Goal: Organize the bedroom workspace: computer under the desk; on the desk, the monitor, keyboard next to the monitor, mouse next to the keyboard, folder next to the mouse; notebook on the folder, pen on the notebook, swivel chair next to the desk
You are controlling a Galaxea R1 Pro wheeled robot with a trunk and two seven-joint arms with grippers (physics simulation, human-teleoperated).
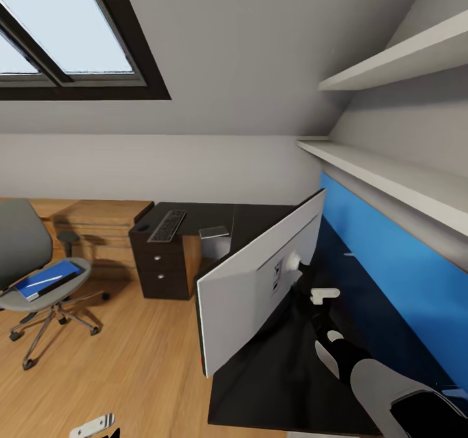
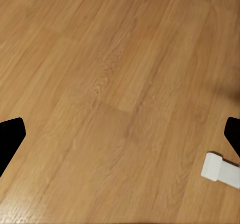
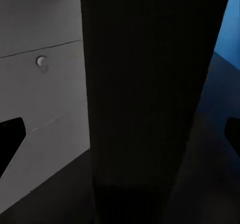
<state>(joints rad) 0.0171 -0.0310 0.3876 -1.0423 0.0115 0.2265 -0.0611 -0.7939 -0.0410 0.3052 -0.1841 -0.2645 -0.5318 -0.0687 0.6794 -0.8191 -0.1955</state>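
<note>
White monitor (image 1: pixel 260 282) back, markings perhaps unreadable.

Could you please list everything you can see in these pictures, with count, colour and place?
monitor: one, white back toward the camera, standing on the desk
desk: one, glossy black, along the blue wall panel
keyboard: one, black, on the desk's far end
drawer unit: one, black with silver knobs, under the keyboard end
swivel chair: one, grey, on the floor away from the desk
folder: one, blue, on the chair seat
pen: one, white, on the folder
wall shelves: two, white, above the desk
skylight: one, dark frame, in the sloped ceiling
right gripper: behind the monitor, at its stand
left gripper: over wooden floor, jaws apart
</note>
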